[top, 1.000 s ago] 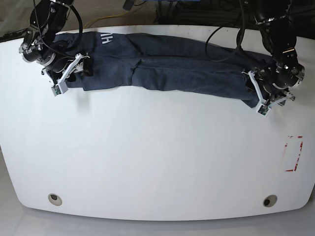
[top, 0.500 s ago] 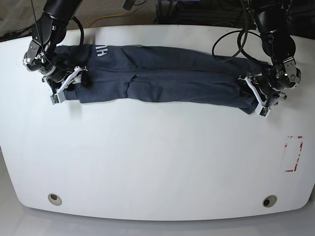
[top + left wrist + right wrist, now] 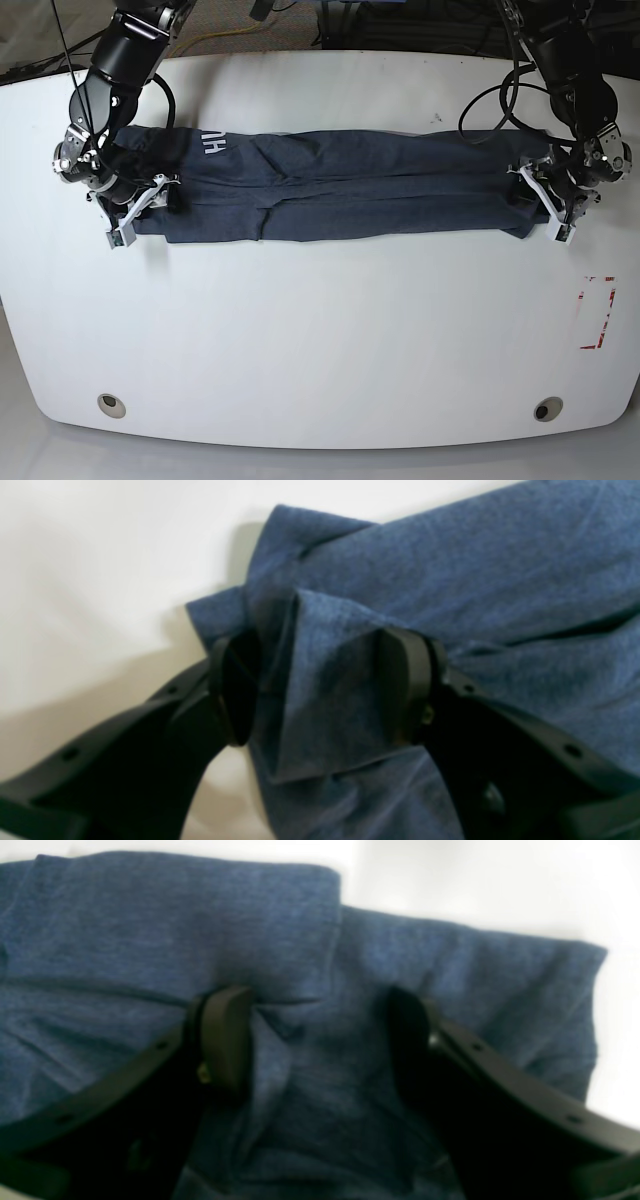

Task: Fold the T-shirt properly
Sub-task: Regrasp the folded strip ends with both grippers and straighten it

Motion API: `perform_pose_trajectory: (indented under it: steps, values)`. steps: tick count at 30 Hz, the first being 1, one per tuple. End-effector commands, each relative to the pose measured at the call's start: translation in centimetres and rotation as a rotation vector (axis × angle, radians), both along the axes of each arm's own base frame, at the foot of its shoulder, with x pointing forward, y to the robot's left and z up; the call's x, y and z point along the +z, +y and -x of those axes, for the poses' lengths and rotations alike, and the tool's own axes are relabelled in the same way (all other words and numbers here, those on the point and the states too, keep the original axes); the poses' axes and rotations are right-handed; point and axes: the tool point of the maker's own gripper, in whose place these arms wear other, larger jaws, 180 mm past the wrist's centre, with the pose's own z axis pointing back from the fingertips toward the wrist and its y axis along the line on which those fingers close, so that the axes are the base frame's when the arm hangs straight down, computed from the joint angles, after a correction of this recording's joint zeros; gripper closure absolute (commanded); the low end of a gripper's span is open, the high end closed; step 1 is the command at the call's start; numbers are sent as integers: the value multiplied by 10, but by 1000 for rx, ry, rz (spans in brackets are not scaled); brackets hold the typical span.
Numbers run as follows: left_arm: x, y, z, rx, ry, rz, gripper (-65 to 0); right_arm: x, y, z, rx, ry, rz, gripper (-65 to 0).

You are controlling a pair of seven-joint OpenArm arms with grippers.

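The dark slate-blue T-shirt (image 3: 350,185) lies on the white table (image 3: 320,330) as a long narrow band running left to right, with white lettering (image 3: 213,146) near its left end. My left gripper (image 3: 548,205) is at the band's right end; in the left wrist view (image 3: 320,690) its black fingers (image 3: 235,690) hold a raised fold of the T-shirt (image 3: 450,570). My right gripper (image 3: 135,215) is at the left end; in the right wrist view (image 3: 320,1045) its fingers (image 3: 225,1035) clasp bunched layers of the T-shirt (image 3: 175,915).
A red outlined rectangle (image 3: 597,312) is marked near the table's right edge. Two round holes (image 3: 112,404) (image 3: 547,408) sit near the front edge. Cables and dark gear lie beyond the table's far edge (image 3: 330,30).
Both grippers have moved toward the table's front with the shirt ends. The band has come down, straightened and flattened on the table.
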Motion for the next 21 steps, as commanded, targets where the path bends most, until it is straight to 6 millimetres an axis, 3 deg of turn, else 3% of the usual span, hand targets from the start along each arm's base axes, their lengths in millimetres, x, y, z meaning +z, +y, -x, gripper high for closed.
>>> perform_pose_trajectory:
  steps: [1,4,12,21]
  values:
    - [2,28,14,39,76,-110,-344,7,-12,-4,-10,-2,43,-385]
    - [27,36,6,58,10,-150,-350,7,-12,-4,-10,-3,41,-385]
    - [63,37,5,122,-67,-106,-435,2,0,-2,-6,2,17,-385]
    - [72,27,9,136,-100,41,-478,1,1,-2,-5,4,14,-385]
